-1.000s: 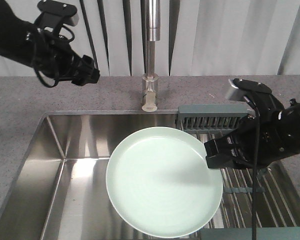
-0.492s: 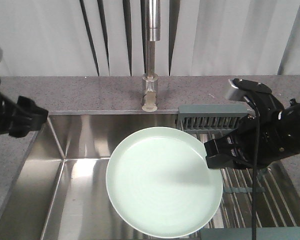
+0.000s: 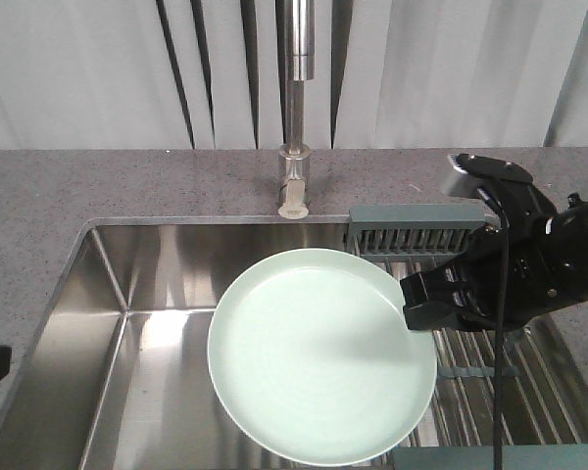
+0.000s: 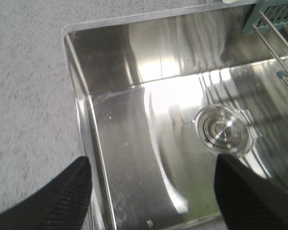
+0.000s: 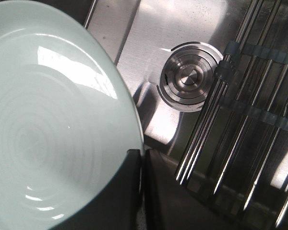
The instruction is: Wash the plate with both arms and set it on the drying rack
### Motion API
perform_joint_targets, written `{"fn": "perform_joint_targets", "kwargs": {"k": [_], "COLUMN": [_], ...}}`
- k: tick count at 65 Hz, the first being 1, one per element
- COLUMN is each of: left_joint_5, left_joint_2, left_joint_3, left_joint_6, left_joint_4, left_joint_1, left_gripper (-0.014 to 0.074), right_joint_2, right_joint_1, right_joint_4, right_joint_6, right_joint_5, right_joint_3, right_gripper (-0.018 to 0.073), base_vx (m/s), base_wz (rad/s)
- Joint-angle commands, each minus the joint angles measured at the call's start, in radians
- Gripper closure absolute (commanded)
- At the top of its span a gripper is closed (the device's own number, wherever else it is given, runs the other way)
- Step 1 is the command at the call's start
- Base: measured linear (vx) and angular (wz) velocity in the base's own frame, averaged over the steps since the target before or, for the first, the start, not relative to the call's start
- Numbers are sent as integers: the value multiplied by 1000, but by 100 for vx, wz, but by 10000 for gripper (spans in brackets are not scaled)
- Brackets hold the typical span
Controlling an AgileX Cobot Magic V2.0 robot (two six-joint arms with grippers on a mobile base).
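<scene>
Right hand: closed on the right-hand rim of the plate, with the rim pinched between its two black fingers, as the right wrist view confirms. The plate is pale mint green, round, face up with faint concentric rings visible on its surface, and is held clear above the stainless steel sink basin. Its right edge reaches past the left edge of the drying rack, and the rim covers the nearest wires in the front view. The drying rack lies across the right portion of the sink, its steel wires running front to back, and its grey-green toothed end piece stands at the back, just right of the faucet. In the right wrist view the round steel drain shows on the basin floor, partly behind the rack wires and beside the plate's edge. Left hand: fingers spread wide apart, nothing between them, positioned at the left front of the basin, with the drain in sight below it. Grey speckled counter surrounds the sink
</scene>
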Motion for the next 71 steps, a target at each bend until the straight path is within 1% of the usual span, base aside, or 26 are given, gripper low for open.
{"fn": "perform_joint_targets", "kwargs": {"k": [1, 6, 10, 20, 28, 47, 71], "left_joint_5": [-15, 14, 42, 91, 90, 62, 62], "left_joint_2": [-83, -144, -184, -267, -288, -287, -287], "left_joint_3": [15, 35, 44, 52, 52, 52, 52], "left_joint_6": [-12, -24, -49, -118, -124, -123, -123], "left_joint_4": [13, 32, 53, 135, 182, 184, 183], "left_joint_1": [-4, -4, -4, -4, -4, -4, -4], "left_gripper": [101, 101, 101, 101, 101, 101, 101], "right_joint_2": [-29, -29, -29, -29, -29, -29, -29], "right_joint_1": [0, 0, 0, 0, 0, 0, 0], "right_joint_4": [36, 36, 36, 36, 36, 36, 36], "right_joint_6": [-10, -10, -10, -10, -10, -10, -10], "right_joint_5": [-22, -22, -22, -22, -22, -22, -22], "right_joint_3": [-27, -27, -27, -27, -27, -27, -27], "right_gripper": [561, 561, 561, 561, 561, 561, 561], "base_vx": [0, 0, 0, 0, 0, 0, 0], "base_wz": [0, 0, 0, 0, 0, 0, 0]}}
